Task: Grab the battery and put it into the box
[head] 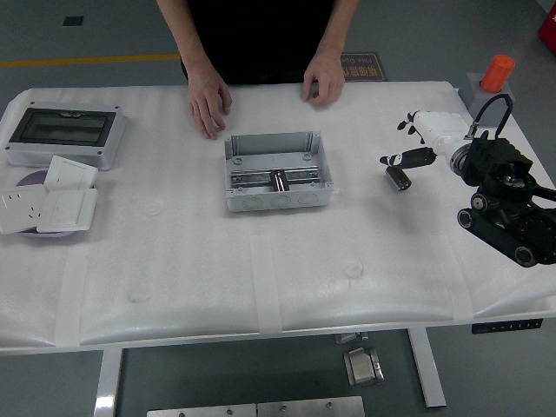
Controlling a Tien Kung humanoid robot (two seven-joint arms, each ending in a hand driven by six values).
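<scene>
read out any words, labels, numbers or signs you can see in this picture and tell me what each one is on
No text here can be read.
Floor sign behind the table, beside the person's hand: has print, too blurred to read.
Grey box, lidded enclosure, wall socket plates, battery and right hand: no legible marking.

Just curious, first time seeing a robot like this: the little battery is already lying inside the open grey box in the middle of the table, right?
Not quite. The head view shows the battery outside the box, on the table by the robot's right hand.
</scene>
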